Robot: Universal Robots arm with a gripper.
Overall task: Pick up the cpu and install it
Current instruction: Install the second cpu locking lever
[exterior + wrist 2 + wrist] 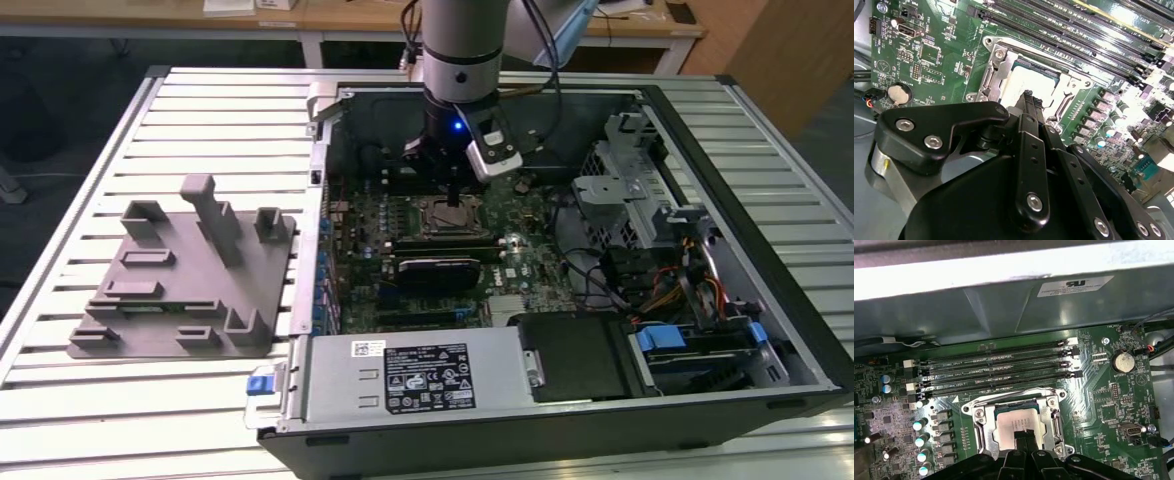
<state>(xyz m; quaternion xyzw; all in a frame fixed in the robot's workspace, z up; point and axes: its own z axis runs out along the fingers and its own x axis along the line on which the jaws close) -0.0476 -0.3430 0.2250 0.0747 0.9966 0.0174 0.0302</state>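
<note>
Where the socket (1019, 425) sits open, cpu (1016, 422) inside, gripper (1024, 436) above.

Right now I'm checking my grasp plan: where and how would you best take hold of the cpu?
The cpu lies flat in the socket, its metal frame walling all four edges. So grip it by two opposite edges, probably coming straight down from above, where the gripper already stands over it. A sideways approach looks blocked by the frame.

A slatted metal table (200, 110) stands before wooden desks (347, 20) on dark floor (54, 110)
</note>
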